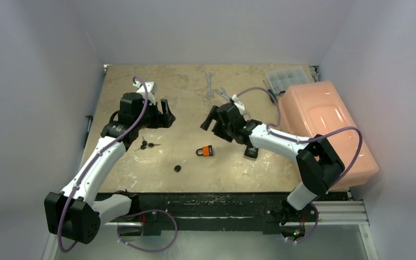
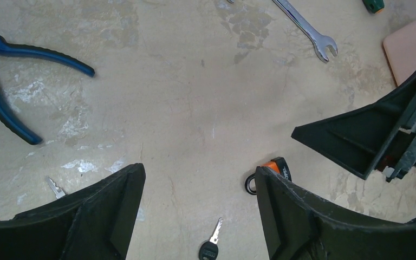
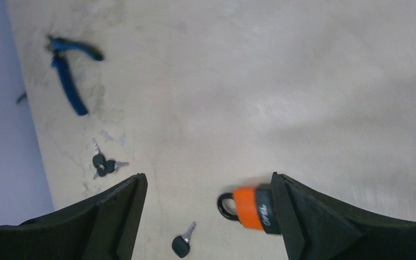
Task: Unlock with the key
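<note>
Padlock is held by neither gripper: left gripper and right gripper both hang spread, grasping nothing. It lies near the right gripper, toward the tabletop's near edge. A single key lies closer to that edge, apart.

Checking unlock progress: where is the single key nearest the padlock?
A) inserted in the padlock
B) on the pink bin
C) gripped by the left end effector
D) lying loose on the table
D: the key lies flat on the table, apart from the padlock.
</note>
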Controlling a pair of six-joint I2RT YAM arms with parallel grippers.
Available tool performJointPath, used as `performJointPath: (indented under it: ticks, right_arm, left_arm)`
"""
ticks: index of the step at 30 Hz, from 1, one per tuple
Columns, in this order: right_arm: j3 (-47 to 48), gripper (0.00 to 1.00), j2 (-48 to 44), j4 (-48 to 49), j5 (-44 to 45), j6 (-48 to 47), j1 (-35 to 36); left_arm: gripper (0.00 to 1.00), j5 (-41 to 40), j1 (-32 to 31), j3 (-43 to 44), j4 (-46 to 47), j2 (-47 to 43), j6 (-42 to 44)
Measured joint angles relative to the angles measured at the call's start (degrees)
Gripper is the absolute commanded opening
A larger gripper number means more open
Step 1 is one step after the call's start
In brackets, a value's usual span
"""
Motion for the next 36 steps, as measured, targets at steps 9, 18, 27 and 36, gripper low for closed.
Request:
performJointPath:
  ticks: [9,18,27,36]
  right_arm:
    - [18.6,0.99,8.0,-6.6,-5.9,-48.9,0.6]
    - [16.8,0.99,13.6,-15.5,-6.7,-70.3,3.0]
    - [11.0,0.99,7.6,-15.4,-17.2,-86.4,4.3]
    - [11.0,0.99,7.9,-14.3,-22.9,-95.7,4.3]
  left_arm:
    - [0.77,0.0,0.0,0.0,0.0,0.0,0.0]
    - [0.76,-0.9,0.0,0.0,0.0,-0.3,0.0]
    - [0.76,-1.6,0.0,0.0,0.0,-0.3,0.0]
    - [0.76,-2.0,0.0,0.0,0.0,-0.3,0.0]
